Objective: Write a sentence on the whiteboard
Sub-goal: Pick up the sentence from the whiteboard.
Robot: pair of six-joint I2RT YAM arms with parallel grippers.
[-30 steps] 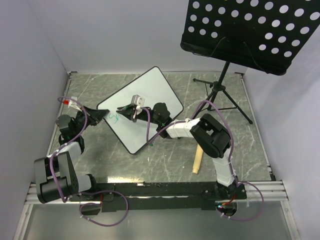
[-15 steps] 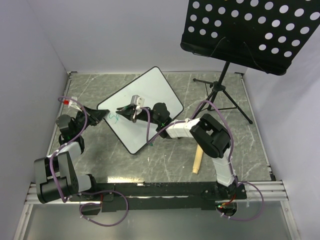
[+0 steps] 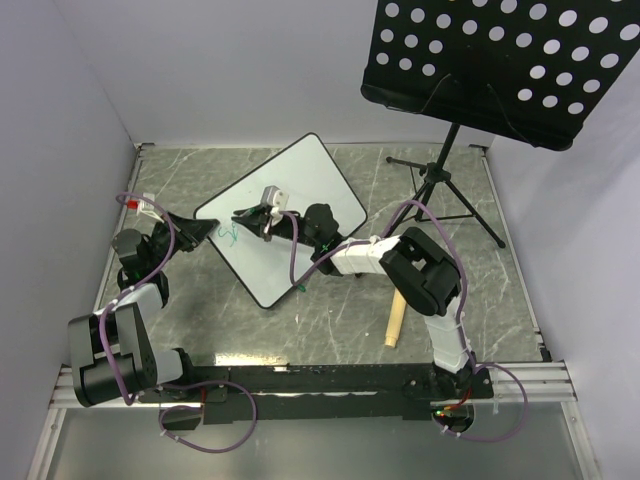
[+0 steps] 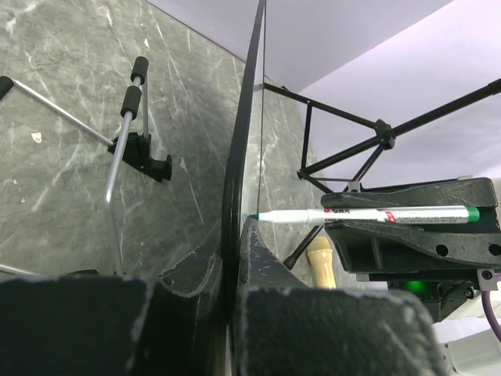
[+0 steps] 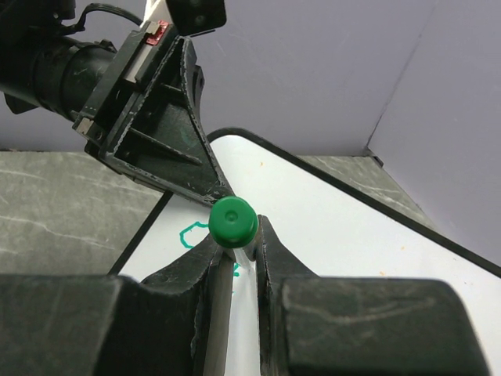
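Tight clamp from the left gripper (image 4: pixel 232 239) on the whiteboard (image 3: pixel 310 175) edge, right gripper (image 5: pixel 237 244) pinching the green-capped marker (image 5: pixel 233 220), tip against the board.

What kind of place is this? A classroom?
Probably a robot test booth, not a classroom. A left arm and right arm are bolted at the table's near edge, plain walls box it in, and the arms, not a person, hold the whiteboard and marker.

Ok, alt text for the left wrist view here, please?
The left gripper clamps the edge of the whiteboard, seen edge-on as a thin dark line. The right gripper holds a green-ended marker with its tip at the board's face. Black stand legs lie behind.
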